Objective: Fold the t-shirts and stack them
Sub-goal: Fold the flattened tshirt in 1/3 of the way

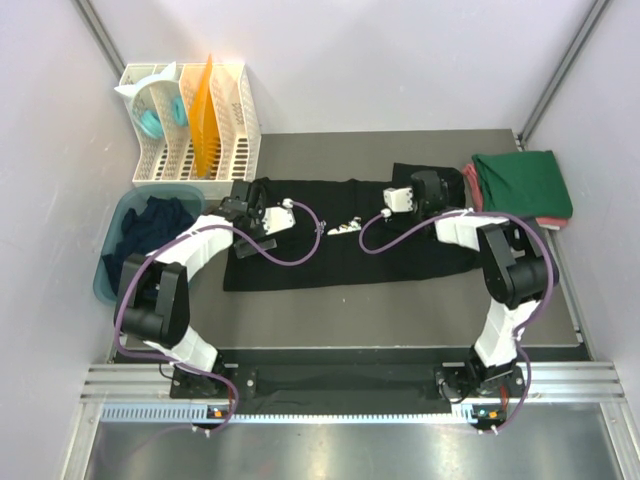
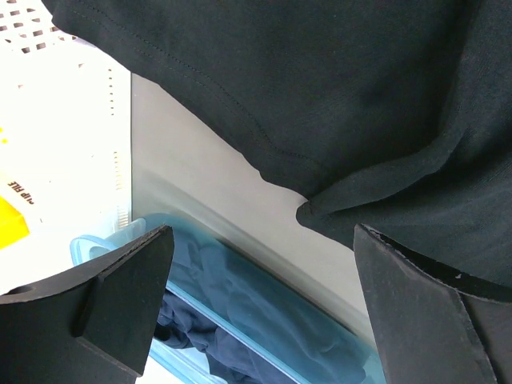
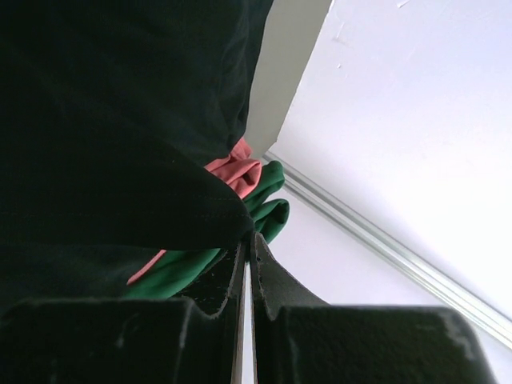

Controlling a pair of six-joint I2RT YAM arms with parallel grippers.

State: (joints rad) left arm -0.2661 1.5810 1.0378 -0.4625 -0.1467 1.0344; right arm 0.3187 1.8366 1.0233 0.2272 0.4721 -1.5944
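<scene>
Left fingers [image 2: 104,312] were spread wide over a sleeve of the black t-shirt [image 1: 420,262], near the teal tub [image 1: 108,278], right fingers [image 3: 160,336] pressed together pinching its far edge, shirt lay spread on the desk [image 1: 400,310], folded green t-shirt [image 1: 520,180] sat atop pinkish-red t-shirt [image 3: 232,172] at right

Black t-shirt [image 1: 340,240]: matt knit cloth, hem stitched in fine rows. Green t-shirt [image 1: 522,180] and pinkish-red t-shirt [image 3: 234,172], just beside the right gripper [image 3: 246,240]: soft matt cloth. Tub [image 2: 96,240] below the left gripper [image 2: 264,232]: translucent teal plastic, glossy. Rack [image 1: 240,125]: smooth white plastic. Tabletop [image 1: 400,310]: grey, matt. Gripper fingers [image 2: 120,288]: black, matt, faintly grainy.
</scene>
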